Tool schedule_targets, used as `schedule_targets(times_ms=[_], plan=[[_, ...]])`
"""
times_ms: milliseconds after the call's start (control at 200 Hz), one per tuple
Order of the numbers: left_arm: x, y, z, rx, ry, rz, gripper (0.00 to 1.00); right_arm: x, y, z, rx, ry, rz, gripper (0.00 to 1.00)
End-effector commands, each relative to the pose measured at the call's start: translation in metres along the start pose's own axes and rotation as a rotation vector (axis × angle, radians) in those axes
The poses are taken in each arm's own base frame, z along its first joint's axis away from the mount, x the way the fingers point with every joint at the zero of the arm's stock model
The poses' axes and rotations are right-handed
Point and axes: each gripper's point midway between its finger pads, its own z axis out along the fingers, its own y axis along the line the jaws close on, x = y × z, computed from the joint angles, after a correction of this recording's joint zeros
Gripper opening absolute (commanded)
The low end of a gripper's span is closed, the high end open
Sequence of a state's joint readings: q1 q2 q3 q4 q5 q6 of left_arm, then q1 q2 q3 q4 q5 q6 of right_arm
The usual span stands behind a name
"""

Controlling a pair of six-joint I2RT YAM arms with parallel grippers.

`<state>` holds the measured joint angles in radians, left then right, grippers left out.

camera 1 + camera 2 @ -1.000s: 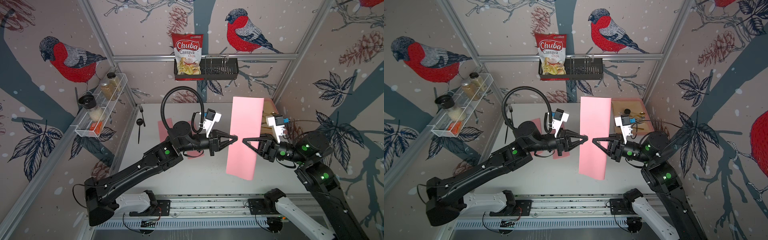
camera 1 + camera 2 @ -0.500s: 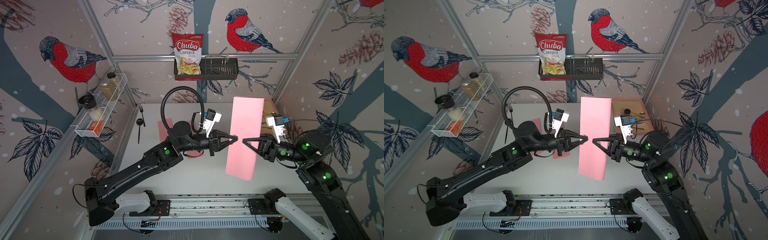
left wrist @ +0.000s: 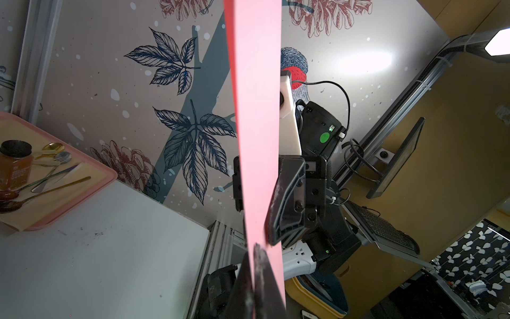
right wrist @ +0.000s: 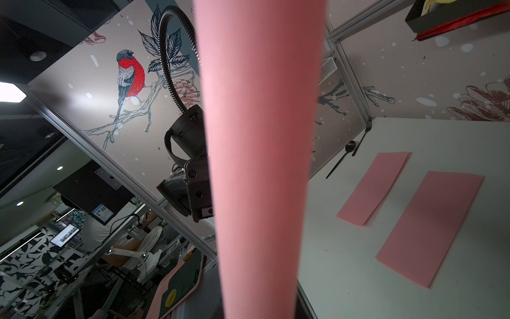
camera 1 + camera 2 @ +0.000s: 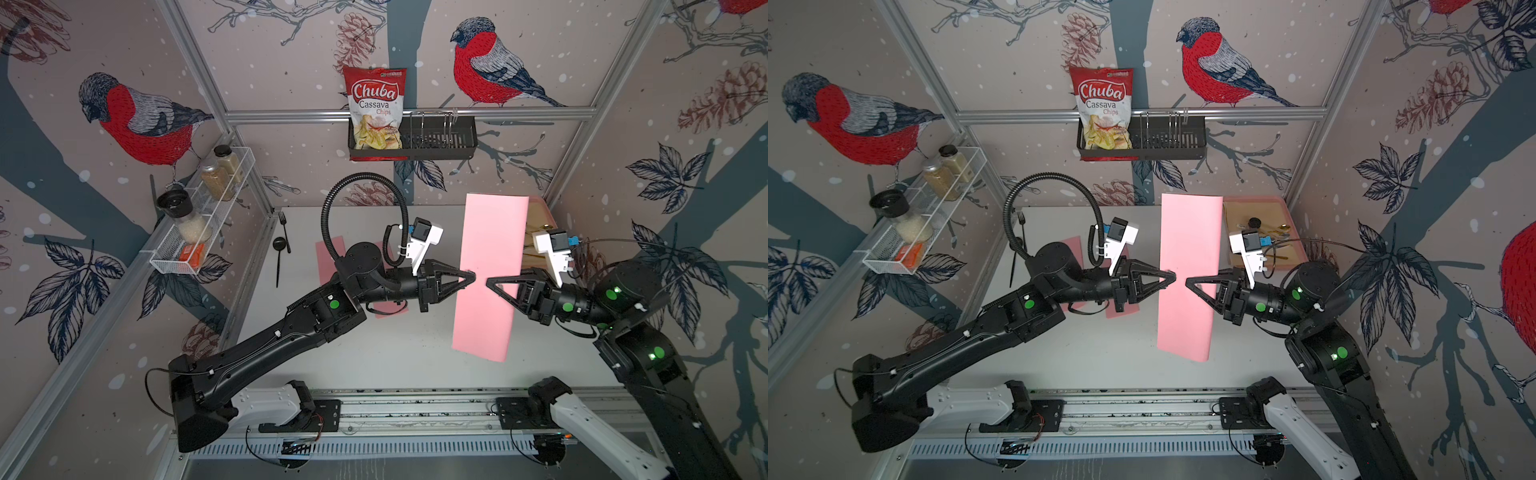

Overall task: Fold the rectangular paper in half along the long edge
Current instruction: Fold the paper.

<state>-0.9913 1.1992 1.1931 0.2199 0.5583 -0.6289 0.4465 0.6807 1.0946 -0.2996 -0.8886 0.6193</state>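
right arm point(image 5: 1341, 353): its elbow sits a little farther right than a second ago, leaning away from the pink paper point(image 5: 492, 232).
pink paper: its near, hanging end rests a trace lower and farther right.
left gripper point(image 5: 473, 274): its hold on the pink paper's left edge may be a touch looser than before; the top views are too coarse to be sure.

Top views: high front, looking down, share whole table point(image 5: 374, 353) | wrist views: close, facing pink paper point(image 3: 256, 110) from opposite sides
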Motion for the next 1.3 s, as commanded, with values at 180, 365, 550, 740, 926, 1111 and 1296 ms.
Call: schedule_targets(times_ms=[180, 365, 550, 740, 926, 1111, 1296], plan=[[-0.006, -0.011, -0.001, 0.038, -0.018, 0.027, 0.18, -0.006, 0.000, -0.001, 0.013, -0.025, -0.032, 0.18], [-0.006, -0.011, -0.001, 0.038, -0.016, 0.031, 0.07, -0.006, -0.001, 0.000, 0.015, -0.024, -0.031, 0.18], [-0.006, -0.011, 0.000, 0.041, -0.015, 0.031, 0.00, -0.004, -0.003, 0.001, 0.015, -0.020, -0.030, 0.18], [-0.006, -0.013, -0.001, 0.053, -0.013, 0.035, 0.00, -0.001, -0.007, 0.001, 0.027, -0.011, -0.034, 0.18], [-0.004, -0.015, -0.001, 0.067, -0.010, 0.036, 0.00, 0.000, -0.008, 0.002, 0.028, -0.010, -0.034, 0.31], [-0.002, -0.014, -0.002, 0.065, -0.006, 0.031, 0.00, -0.004, -0.003, 0.002, 0.005, -0.018, -0.039, 0.23], [-0.002, -0.015, -0.002, 0.065, -0.008, 0.032, 0.00, -0.003, -0.002, 0.002, 0.001, -0.013, -0.040, 0.18]])
